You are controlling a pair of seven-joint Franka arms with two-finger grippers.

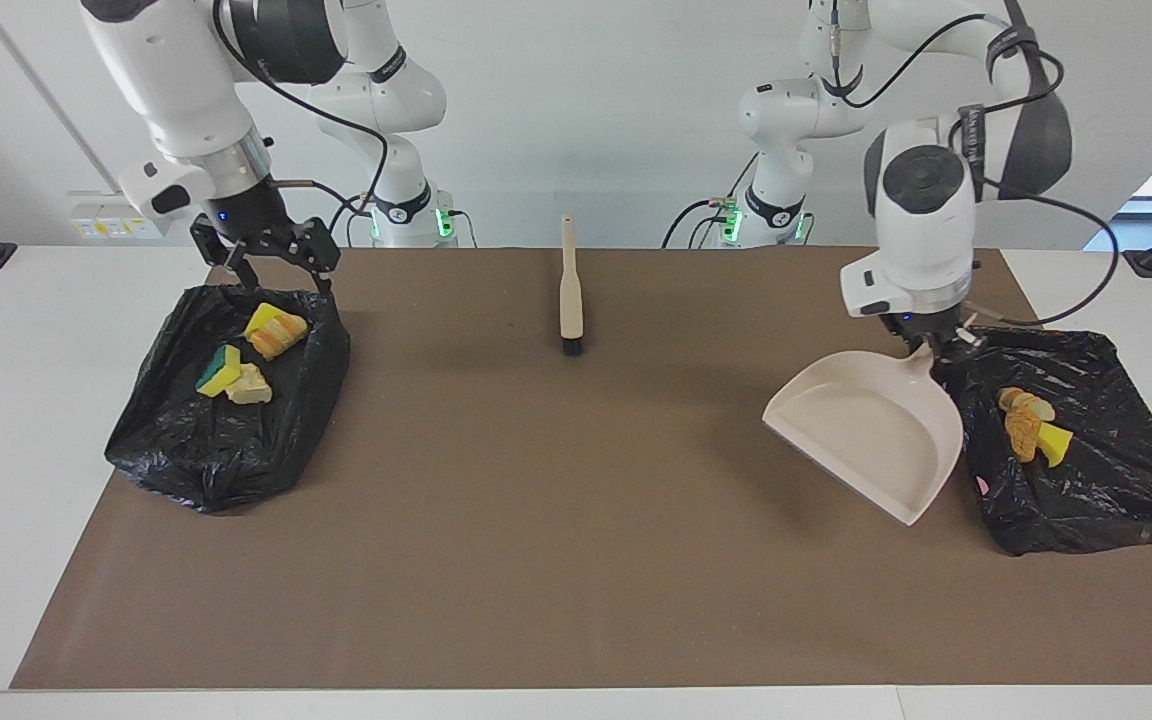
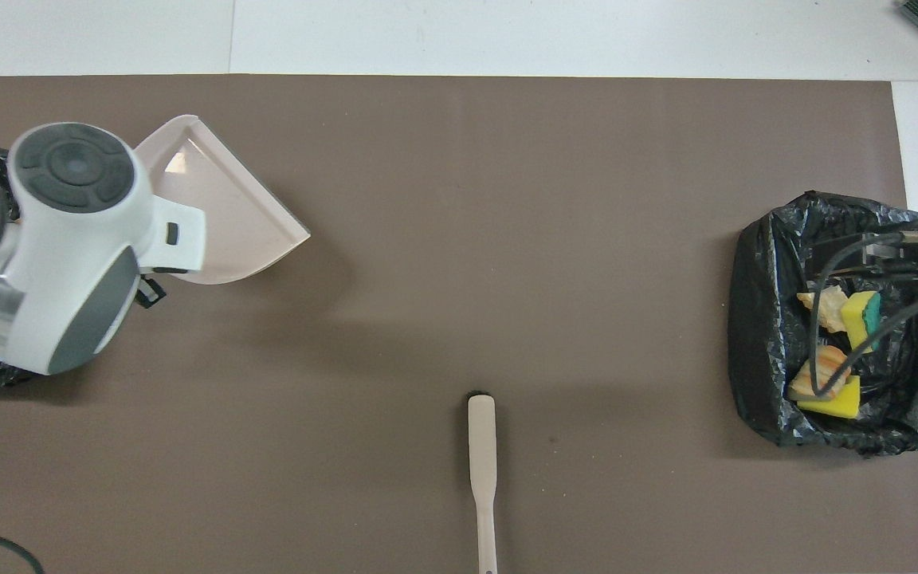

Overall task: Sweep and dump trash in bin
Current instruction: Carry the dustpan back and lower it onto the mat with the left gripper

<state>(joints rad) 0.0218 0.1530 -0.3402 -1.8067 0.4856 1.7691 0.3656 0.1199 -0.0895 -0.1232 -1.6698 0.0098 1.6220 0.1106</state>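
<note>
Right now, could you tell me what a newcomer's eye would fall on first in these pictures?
Probably the bright yellow and tan scraps in the black bag at the right arm's end, under the open right gripper. More scraps lie in the second bag at the left arm's end, where the left gripper holds the empty dustpan. A brush lies mid-table, near the robots.

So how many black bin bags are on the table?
2. One black bag sits at the right arm's end of the table with scraps in it; the other black bag sits at the left arm's end, beside the dustpan, also holding scraps.
</note>
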